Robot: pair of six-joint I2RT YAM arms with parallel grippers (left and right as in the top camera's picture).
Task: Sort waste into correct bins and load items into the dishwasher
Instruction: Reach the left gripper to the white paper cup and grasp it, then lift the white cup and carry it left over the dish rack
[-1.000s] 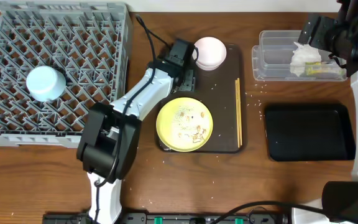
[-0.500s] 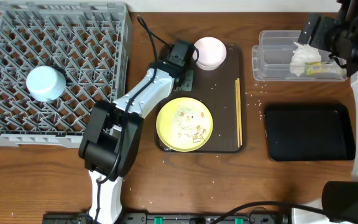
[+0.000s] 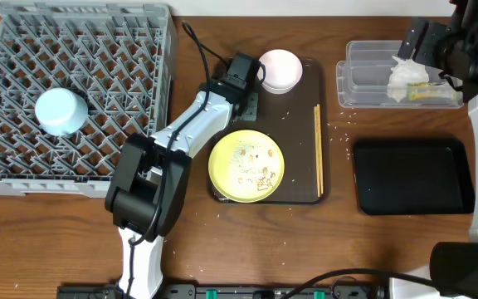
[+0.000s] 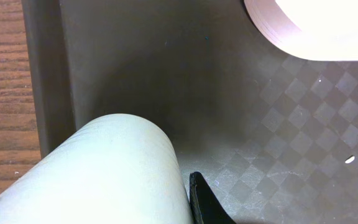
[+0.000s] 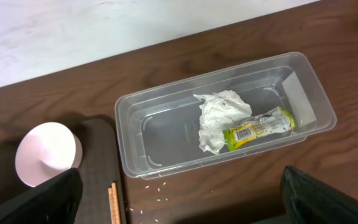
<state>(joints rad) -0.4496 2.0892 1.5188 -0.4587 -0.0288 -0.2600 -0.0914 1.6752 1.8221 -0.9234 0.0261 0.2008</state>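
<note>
My left gripper [image 3: 251, 112] hangs over the brown serving tray [image 3: 293, 116], between the small white bowl [image 3: 280, 70] and the pale yellow plate [image 3: 246, 165] with its food scraps [image 3: 253, 162]. In the left wrist view one black fingertip [image 4: 207, 202] shows, tight against a pale rounded shape [image 4: 104, 174] that I cannot identify. Chopsticks [image 3: 318, 149] lie along the tray's right side. The light blue bowl [image 3: 60, 110] sits in the grey dish rack [image 3: 114, 50]. My right gripper [image 5: 182, 208] is open and empty beside the clear tub [image 5: 129, 124], which holds the tissue [image 5: 219, 118] and wrapper [image 5: 260, 127].
The black tray [image 3: 413, 174] lies at the right, in front of the clear tub [image 3: 363, 79]. Loose rice grains [image 5: 157, 186] dot the wood between the tub and the brown tray. A black cable [image 3: 202, 50] runs along the left arm.
The left arm's lower part edged slightly to the right. The bowl, plate, chopsticks and right arm stay where they were.
</note>
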